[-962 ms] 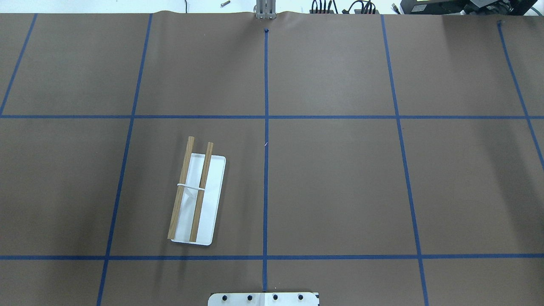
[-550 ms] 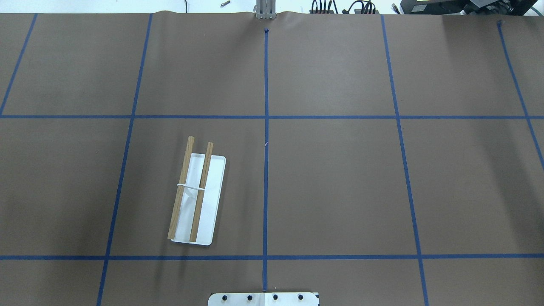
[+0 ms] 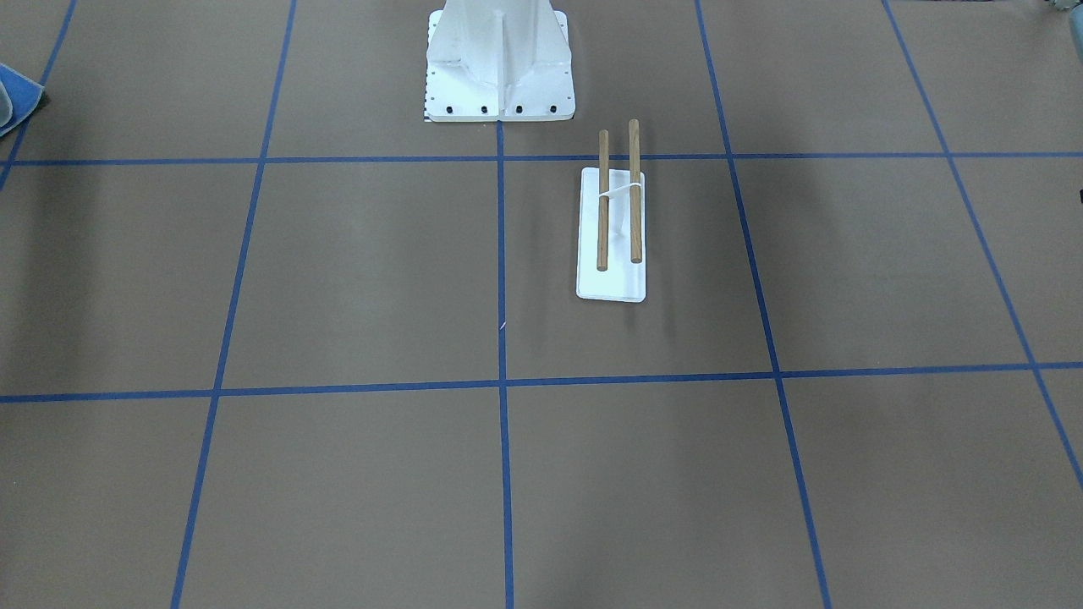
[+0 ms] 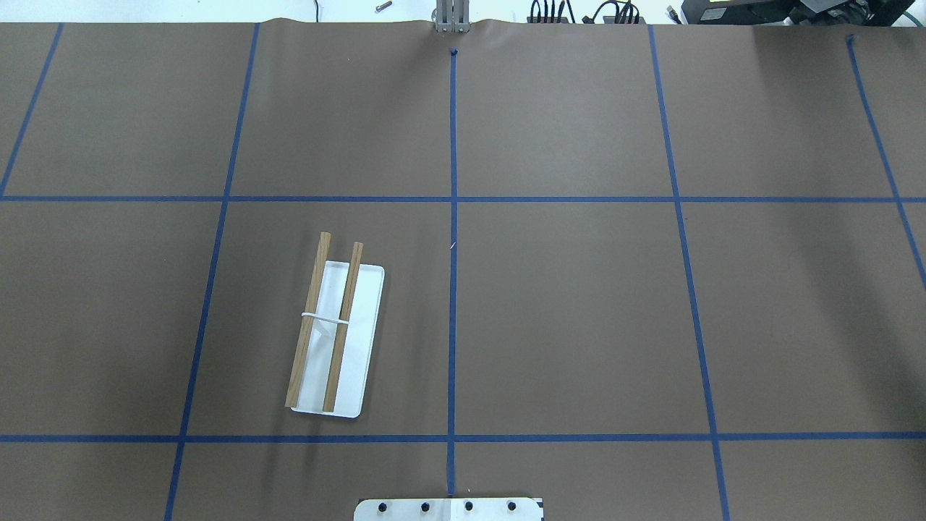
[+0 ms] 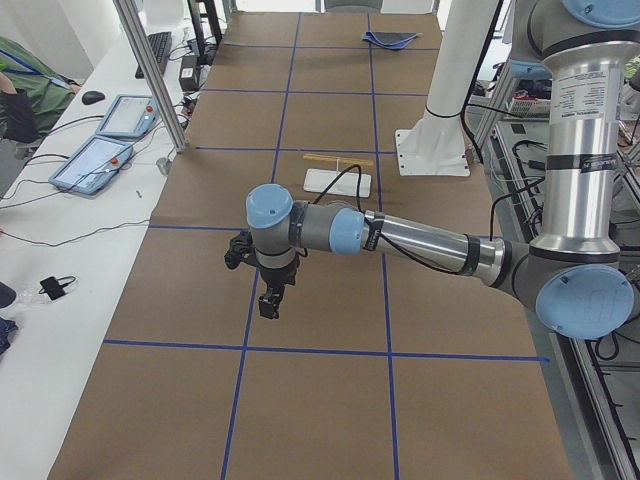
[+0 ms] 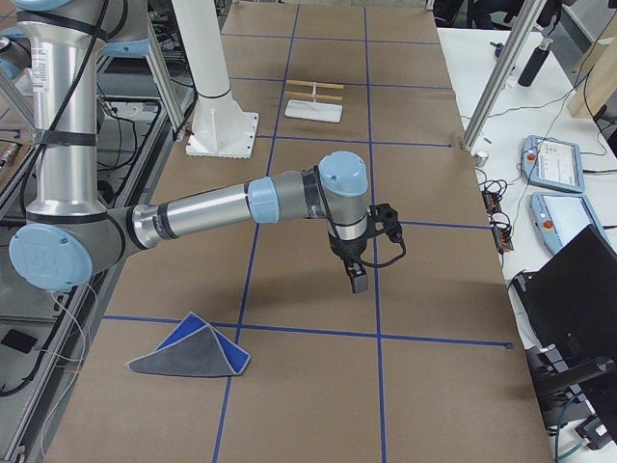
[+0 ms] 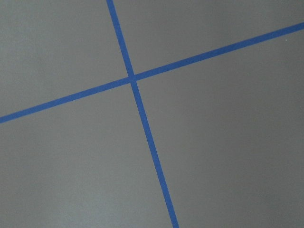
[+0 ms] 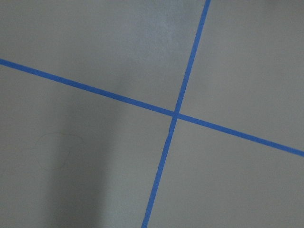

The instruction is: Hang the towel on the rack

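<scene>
Grey-and-blue towel (image 6: 188, 352): laid folded near the worktop's (image 4: 579, 325) robot-side right corner.
Wooden rack (image 4: 334, 333): stood near the robot-side edge, left half.
Left end effector (image 5: 271, 304): empty; whether open or closed cannot be told.
Right end effector (image 6: 357, 282): empty; whether open or closed cannot be told.

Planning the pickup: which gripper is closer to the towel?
The right gripper: the towel lies at its end of the table; the left gripper hangs at the opposite end.

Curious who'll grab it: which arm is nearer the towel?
Right. The right gripper hovers near the towel; the left gripper hangs far off, beyond the rack.
</scene>
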Action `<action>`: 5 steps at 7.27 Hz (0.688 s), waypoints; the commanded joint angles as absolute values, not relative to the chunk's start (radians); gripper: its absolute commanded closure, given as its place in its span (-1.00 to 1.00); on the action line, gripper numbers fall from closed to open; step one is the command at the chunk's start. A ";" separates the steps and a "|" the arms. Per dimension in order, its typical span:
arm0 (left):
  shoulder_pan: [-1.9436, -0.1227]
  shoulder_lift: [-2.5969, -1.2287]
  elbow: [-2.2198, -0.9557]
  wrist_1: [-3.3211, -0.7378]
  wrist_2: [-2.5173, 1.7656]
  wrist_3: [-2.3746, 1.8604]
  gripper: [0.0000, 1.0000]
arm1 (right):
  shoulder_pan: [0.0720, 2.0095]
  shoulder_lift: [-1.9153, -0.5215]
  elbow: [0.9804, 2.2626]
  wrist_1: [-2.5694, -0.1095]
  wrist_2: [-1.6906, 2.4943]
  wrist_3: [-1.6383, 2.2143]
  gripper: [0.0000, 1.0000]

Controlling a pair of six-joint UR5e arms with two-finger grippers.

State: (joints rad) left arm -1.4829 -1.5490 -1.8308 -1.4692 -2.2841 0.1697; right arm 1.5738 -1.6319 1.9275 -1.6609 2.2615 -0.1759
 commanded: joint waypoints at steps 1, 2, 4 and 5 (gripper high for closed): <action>-1.496 -1.623 -1.832 -1.477 -2.286 0.169 -0.97 | 1.575 -1.687 1.953 -1.661 2.272 -0.186 -1.00; -1.496 -1.624 -1.830 -1.538 -2.286 0.169 -0.97 | 1.575 -1.766 1.986 -1.655 2.292 -0.193 -1.00; -1.497 -1.614 -1.821 -1.582 -2.286 0.167 -0.97 | 1.574 -1.905 2.026 -1.626 2.296 -0.239 -1.00; -1.497 -1.614 -1.821 -1.582 -2.286 0.167 -0.97 | 1.574 -1.995 2.025 -1.584 2.296 -0.238 -1.00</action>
